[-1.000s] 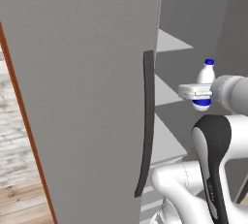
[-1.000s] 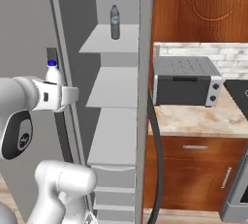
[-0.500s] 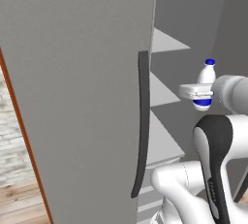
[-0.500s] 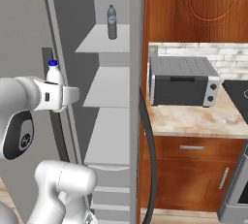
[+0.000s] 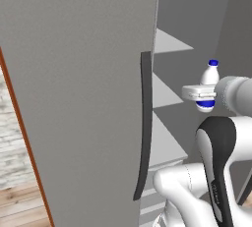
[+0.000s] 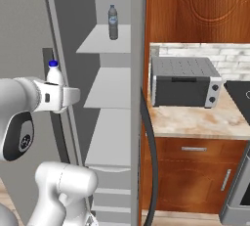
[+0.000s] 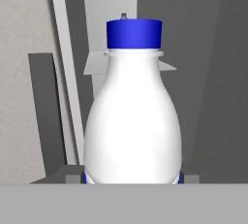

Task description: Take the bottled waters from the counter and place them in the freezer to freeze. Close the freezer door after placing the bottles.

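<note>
The gripper (image 5: 203, 93) is closed around a white bottle with a blue cap (image 5: 208, 84), holding it upright in the air in front of the open freezer (image 6: 105, 122). In the left base view the bottle's blue cap stands above the gripper and a band of blue label shows just below it. In the right base view the same bottle (image 6: 53, 76) rises from the gripper (image 6: 66, 96) close to the inner edge of the open freezer door (image 6: 24, 39). The hand view looks along the bottle (image 7: 131, 116), its white body swelling out below the blue cap, with the freezer's grey inside behind it.

Beyond the gripper, pale shelves (image 6: 110, 85) step down inside the freezer. On the upper shelf (image 6: 105, 41), towards its back, a grey bottle with a narrow neck (image 6: 113, 22) stands upright, well apart from the held one. Its tip peeks over the blue cap in the hand view.

The freezer door (image 5: 78, 98) stands swung open, a tall grey panel with a long dark handle (image 5: 143, 123) running down its edge.

To the right of the freezer, the bench (image 6: 195, 122) of tan stone carries a grey toaster oven (image 6: 183, 82), above reddish-brown cabinets (image 6: 195, 171). A second long dark handle (image 6: 150, 156) curves down the front of the unit's other door.
</note>
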You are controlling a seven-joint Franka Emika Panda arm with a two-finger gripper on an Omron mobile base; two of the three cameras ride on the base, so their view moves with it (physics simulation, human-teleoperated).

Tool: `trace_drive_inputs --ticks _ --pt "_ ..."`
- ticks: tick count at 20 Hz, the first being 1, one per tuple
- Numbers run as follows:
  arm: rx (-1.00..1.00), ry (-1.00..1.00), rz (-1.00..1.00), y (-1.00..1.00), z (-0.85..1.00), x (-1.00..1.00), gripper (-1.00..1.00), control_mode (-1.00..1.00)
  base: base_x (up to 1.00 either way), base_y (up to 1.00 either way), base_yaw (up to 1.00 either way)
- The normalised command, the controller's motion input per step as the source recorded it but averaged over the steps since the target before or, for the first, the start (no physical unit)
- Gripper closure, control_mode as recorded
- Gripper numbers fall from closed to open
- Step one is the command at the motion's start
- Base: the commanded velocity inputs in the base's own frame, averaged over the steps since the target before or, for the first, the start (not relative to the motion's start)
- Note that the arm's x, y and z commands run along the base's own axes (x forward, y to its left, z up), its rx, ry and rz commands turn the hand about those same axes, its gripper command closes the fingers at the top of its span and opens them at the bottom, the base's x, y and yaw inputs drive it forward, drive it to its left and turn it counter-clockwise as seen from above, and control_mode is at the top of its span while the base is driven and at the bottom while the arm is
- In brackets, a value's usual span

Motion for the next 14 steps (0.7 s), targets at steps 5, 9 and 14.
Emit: trace_drive_inputs --ticks 5,9,14 --pt "0.00 0.00 0.00 0.00 0.00 0.00 1.00 1.00 0.00 0.00 0.00" --pt "0.00 0.00 0.00 0.00 0.00 0.00 1.00 1.00 0.03 0.00 0.01" --pt "0.00 0.00 0.00 0.00 0.02 0.10 1.00 -1.00 0.00 0.00 0.00"
